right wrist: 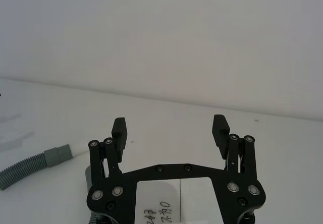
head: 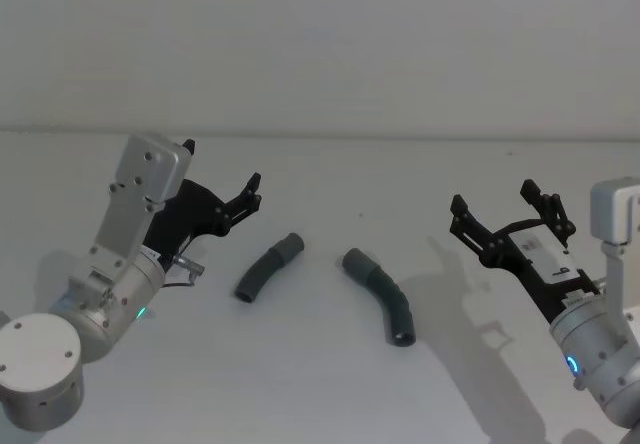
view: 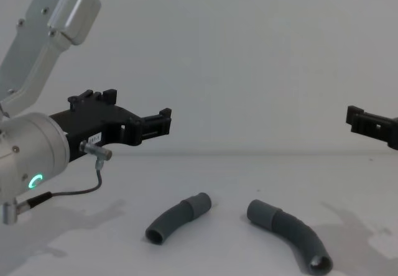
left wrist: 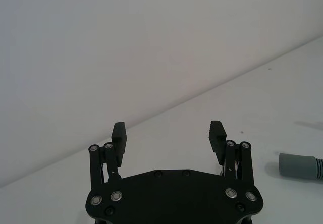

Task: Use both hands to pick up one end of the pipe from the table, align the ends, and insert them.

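Two dark-grey ribbed pipe pieces lie on the white table (head: 320, 384), a small gap between them. The shorter piece (head: 268, 269) (view: 177, 217) is on the left. The longer, thicker piece (head: 382, 294) (view: 289, 232) is on the right, its open ribbed end facing me. My left gripper (head: 254, 191) (left wrist: 168, 130) (view: 165, 122) hovers open to the left of the shorter piece and holds nothing. My right gripper (head: 497, 200) (right wrist: 170, 124) (view: 357, 119) hovers open to the right of the longer piece, also holding nothing. A smooth cuff (left wrist: 299, 166) shows in the left wrist view, and a ribbed stretch with a cuff (right wrist: 35, 163) in the right wrist view.
A plain pale wall (head: 320, 44) rises behind the table's far edge. A thin cable (view: 93, 183) hangs from my left wrist. The silver arm links (head: 130, 234) (head: 610, 344) stand at both sides of the pipe pieces.
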